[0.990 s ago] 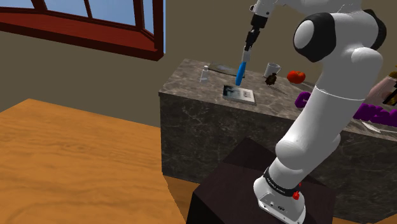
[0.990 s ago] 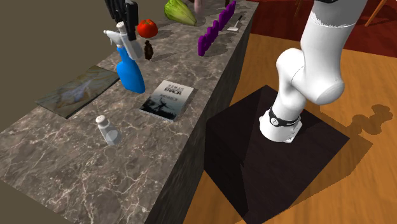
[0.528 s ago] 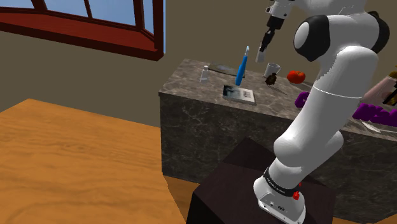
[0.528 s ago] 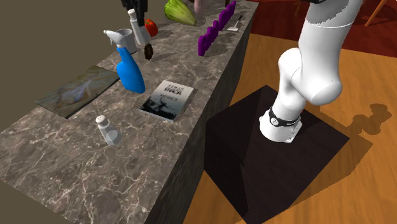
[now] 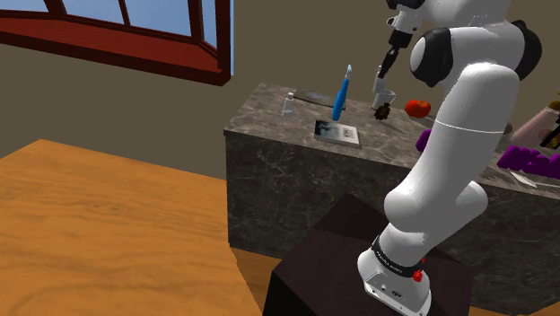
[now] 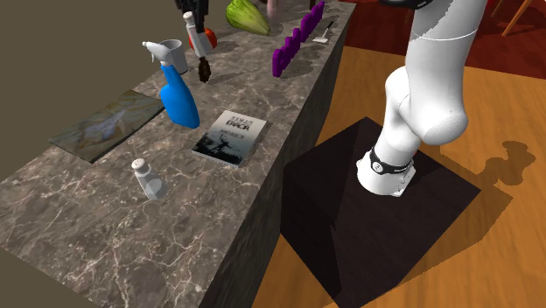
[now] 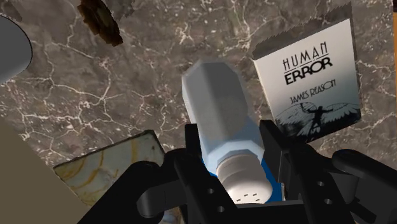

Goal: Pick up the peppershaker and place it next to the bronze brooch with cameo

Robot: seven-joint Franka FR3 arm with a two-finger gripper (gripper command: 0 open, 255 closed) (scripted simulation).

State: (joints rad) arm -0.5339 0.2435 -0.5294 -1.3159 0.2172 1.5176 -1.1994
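Since a second ago the claw has carried the shaker along the table to near the brooch. From the second exterior view, the shaker hangs above the table beside the brooch. At the wrist, both fingers clasp it.

The clasped peppershaker and the gripper hide most of the blue spray bottle in the wrist view. At the gripper's ten to eleven o'clock, the pale mug and brooch run off the frame. The second exterior view's top edge crops the arm.
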